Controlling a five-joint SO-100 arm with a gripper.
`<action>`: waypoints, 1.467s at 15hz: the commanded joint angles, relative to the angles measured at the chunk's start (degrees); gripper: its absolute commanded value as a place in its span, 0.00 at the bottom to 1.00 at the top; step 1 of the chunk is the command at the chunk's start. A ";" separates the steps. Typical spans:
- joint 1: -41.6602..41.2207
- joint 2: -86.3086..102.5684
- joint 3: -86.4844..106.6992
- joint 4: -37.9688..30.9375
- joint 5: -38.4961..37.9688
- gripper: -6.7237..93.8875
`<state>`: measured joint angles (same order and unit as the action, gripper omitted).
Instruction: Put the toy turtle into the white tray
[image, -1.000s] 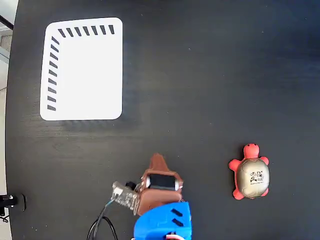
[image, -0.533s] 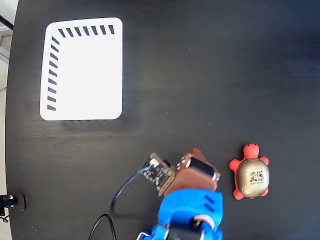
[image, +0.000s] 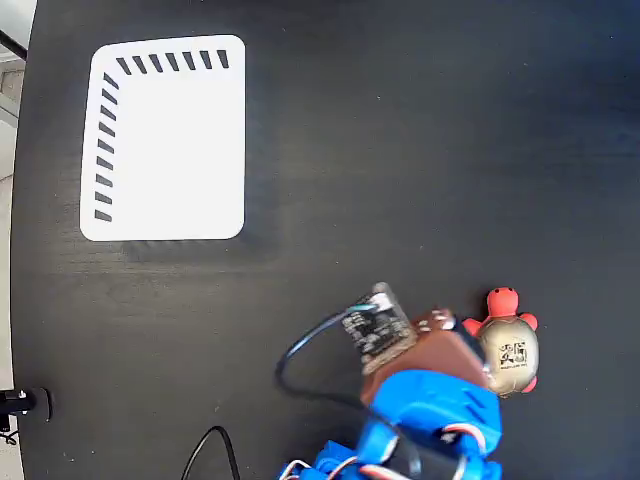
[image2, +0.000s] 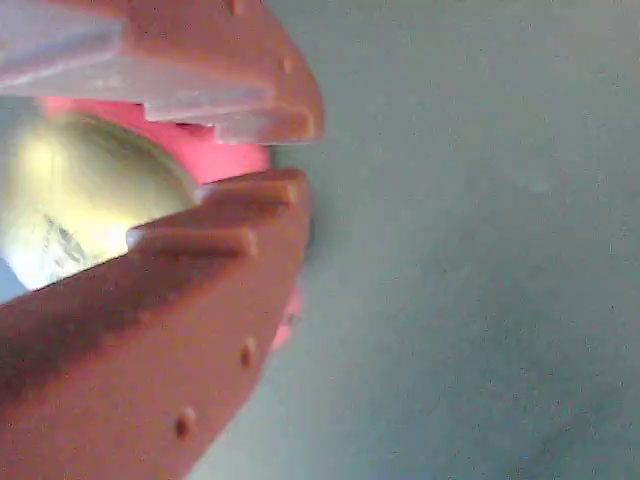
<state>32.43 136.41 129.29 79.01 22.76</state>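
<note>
- In the wrist view we see the tool (image2: 290, 155) with its two brown ridged fingers (image2: 200, 290) held a little apart, a narrow gap between the tips.
- Just behind that gap sits the toy turtle (image2: 90, 200); its gold shell and a red-pink part fill the space past the fingers. We cannot tell whether either finger touches it, and nothing is clamped.
- In the fixed view the tool (image: 462, 342) lies low on the black surface (image: 420, 150), its brown body pressed up against the left side of the toy turtle (image: 508, 340) and covering that edge of the shell.
- The turtle rests on the surface immediately right of the tool, red head pointing toward the top of the picture, with the black-and-white code sticker showing on the shell.
- Behind the tool, toward the lower edge of the fixed view, we see the blue arm (image: 430, 420); a small circuit board (image: 375, 325) sits just left of the tool and a black cable (image: 300, 365) loops away from it.
- The white tray (image: 165, 140) lies well apart from the tool, far up and to the left in the fixed view, with dark slanted stripes along its top and left edges and nothing in it.
</note>
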 joint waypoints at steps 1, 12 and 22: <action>2.64 -1.05 -4.48 2.72 2.46 0.06; 24.96 -22.76 -14.50 7.91 7.47 0.13; 25.22 -30.59 -21.01 13.71 8.96 0.54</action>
<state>57.04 104.94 111.88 90.88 30.67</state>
